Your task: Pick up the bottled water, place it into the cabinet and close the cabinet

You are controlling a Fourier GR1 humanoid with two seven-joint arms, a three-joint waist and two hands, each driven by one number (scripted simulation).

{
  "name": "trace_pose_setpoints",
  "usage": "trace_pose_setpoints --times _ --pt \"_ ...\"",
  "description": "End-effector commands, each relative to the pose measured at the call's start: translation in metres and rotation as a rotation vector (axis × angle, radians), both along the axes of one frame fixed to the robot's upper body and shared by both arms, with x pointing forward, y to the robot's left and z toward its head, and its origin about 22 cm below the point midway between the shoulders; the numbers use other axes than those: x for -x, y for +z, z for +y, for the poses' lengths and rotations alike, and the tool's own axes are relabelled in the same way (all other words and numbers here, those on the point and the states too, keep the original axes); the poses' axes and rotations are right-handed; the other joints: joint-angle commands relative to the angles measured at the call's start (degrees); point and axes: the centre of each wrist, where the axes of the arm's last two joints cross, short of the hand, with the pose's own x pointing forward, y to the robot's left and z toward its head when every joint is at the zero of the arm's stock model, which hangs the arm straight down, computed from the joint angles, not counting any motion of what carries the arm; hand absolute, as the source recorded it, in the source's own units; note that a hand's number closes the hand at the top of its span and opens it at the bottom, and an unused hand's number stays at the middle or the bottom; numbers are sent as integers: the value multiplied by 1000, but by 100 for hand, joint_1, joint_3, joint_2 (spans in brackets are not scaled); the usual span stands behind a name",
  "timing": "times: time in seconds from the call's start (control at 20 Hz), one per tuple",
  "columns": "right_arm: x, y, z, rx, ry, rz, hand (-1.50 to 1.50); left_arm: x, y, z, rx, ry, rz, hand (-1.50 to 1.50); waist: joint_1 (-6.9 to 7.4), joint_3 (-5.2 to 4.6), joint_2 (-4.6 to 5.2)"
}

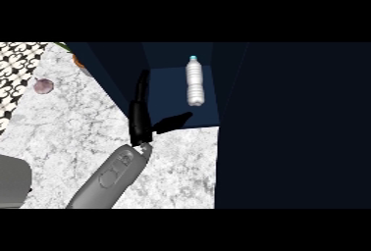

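**Bottle standing inside the open cabinet, one arm stretched toward it**

No brand name or readable writing shows on the water bottle point(195, 82); its body is pale and ribbed, with a light blue cap. A faint embossed mark sits on the grey forearm point(109, 179), too unclear to read.

The water bottle stands inside the cabinet point(181, 120), on its dark blue floor, toward twelve o'clock in the head view. Its long axis runs upright, cap end on top. It rests free, with nothing touching it.

The left robot hand point(138, 115) shows as a thin black shape seen edge-on, its fingers straight and pressed together, pointing to twelve o'clock along the cabinet's left wall. It holds nothing and lies well to the nine o'clock side of the bottle. Its thumb is spread out toward the bottle's side.

The cabinet door point(297, 122) fills the three o'clock side as a dark panel. On the white marbled tabletop point(72, 122), at ten o'clock, lies a small purplish round thing point(43, 86).
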Motion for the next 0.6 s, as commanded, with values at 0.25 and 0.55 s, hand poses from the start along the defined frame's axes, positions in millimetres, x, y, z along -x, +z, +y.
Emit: trace_pose_setpoints --times 0.25,0.55 --pt "8 0 -13 16 -16 -6 -150 -51 63 28 154 -177 -145 -150 32 -55 120" --pt "12 -1 -14 30 -26 0 -150 -46 50 50 247 -287 -214 -150 160 -51 90"
